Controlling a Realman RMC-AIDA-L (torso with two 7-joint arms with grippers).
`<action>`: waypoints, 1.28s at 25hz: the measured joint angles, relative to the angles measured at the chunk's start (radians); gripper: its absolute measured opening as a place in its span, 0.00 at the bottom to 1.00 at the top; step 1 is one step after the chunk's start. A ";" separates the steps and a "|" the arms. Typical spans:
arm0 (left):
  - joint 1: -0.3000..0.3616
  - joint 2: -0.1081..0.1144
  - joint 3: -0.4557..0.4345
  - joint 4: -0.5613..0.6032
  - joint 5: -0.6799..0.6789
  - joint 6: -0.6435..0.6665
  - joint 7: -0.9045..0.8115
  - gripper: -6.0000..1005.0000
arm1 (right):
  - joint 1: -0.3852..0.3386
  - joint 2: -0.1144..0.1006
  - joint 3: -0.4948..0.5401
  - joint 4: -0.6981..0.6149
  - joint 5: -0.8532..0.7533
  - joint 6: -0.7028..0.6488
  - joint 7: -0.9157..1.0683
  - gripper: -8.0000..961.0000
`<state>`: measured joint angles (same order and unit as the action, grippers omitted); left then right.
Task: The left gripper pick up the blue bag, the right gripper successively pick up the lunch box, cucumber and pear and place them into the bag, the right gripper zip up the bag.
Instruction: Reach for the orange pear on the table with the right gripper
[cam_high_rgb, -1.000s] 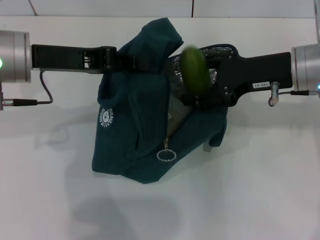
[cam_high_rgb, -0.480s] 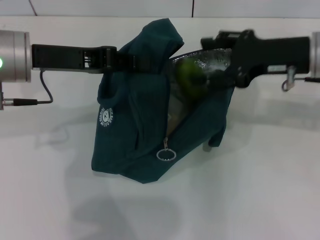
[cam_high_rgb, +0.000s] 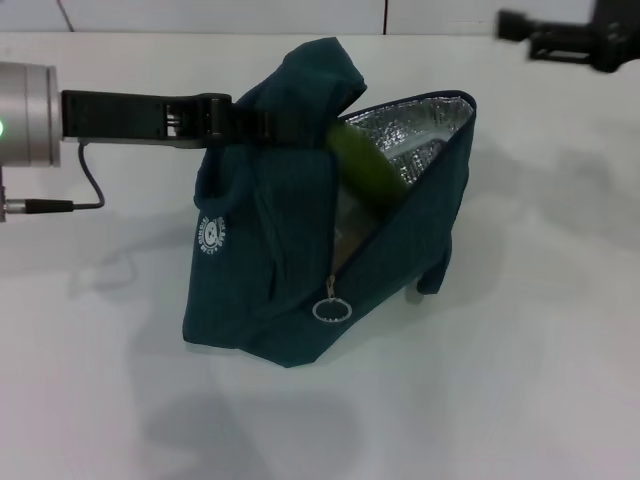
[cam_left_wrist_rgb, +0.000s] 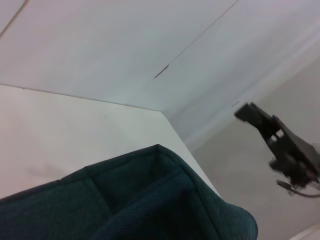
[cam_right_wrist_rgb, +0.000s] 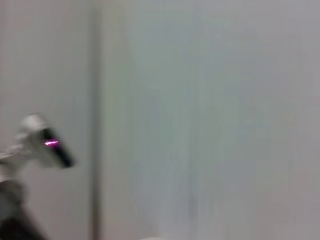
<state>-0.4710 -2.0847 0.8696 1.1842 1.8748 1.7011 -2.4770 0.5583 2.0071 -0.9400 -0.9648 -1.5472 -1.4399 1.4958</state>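
Here the blue bag (cam_high_rgb: 300, 250) hangs over the white table (cam_high_rgb: 520, 380), held up at its top by the left gripper (cam_high_rgb: 262, 126), whose black claw reaches in from the robot's left and is clamped on the fabric near the bag's raised peak. The bag's mouth gapes toward the robot's right, showing the silver foil lining (cam_high_rgb: 415, 125). The cucumber (cam_high_rgb: 368, 165) lies slanted inside that opening, its upper end close to the left gripper's hold and its lower end sunk behind the bag's front wall. Below the opening the ring-pull zipper (cam_high_rgb: 332, 309) dangles against the bag's front, and the round white logo (cam_high_rgb: 211, 235) sits on the bag's side toward the robot's left. The bag's lower edge rests on the table.

The right gripper (cam_high_rgb: 515, 24) is up and well apart from the bag, beyond its open mouth on the robot's right; its fingers are open. In the left wrist view the bag's teal fabric (cam_left_wrist_rgb: 150, 200) fills the near part, with the right gripper (cam_left_wrist_rgb: 245, 112) seen far off beyond it.
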 joint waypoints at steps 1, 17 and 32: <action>0.001 0.000 0.000 0.000 -0.001 0.000 0.001 0.05 | -0.008 -0.002 0.020 0.003 0.000 0.007 0.002 0.89; 0.035 0.006 -0.005 0.001 -0.003 0.002 -0.001 0.05 | -0.090 -0.016 0.108 0.201 -0.004 0.149 -0.103 0.89; 0.071 0.030 -0.009 0.007 -0.008 0.031 -0.001 0.05 | 0.003 -0.001 0.080 0.322 -0.004 0.237 -0.183 0.89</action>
<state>-0.3996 -2.0545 0.8607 1.1909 1.8668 1.7322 -2.4783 0.5618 2.0064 -0.8596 -0.6432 -1.5508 -1.2031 1.3132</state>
